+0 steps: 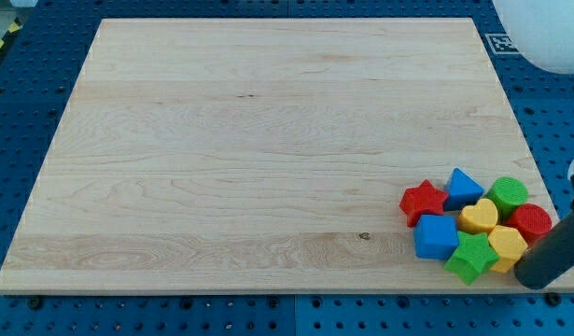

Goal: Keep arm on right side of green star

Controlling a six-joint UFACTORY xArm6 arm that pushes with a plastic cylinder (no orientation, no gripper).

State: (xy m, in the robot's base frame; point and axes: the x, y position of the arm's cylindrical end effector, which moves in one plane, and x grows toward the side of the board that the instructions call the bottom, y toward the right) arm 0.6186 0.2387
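Note:
The green star [470,258] lies at the board's bottom right corner, near the bottom edge. It sits in a tight cluster with a blue block [436,236] at its upper left, a yellow heart [479,217] above it and a yellow block [507,245] at its right. My tip [526,278] is at the view's right of the green star, just past the yellow block and close to it. The dark rod slants up to the view's right edge.
The same cluster holds a red star [424,202], a blue triangle [464,187], a green cylinder [507,194] and a red block [531,222]. The wooden board [268,159] rests on a blue perforated table. A white object [548,33] stands at the top right.

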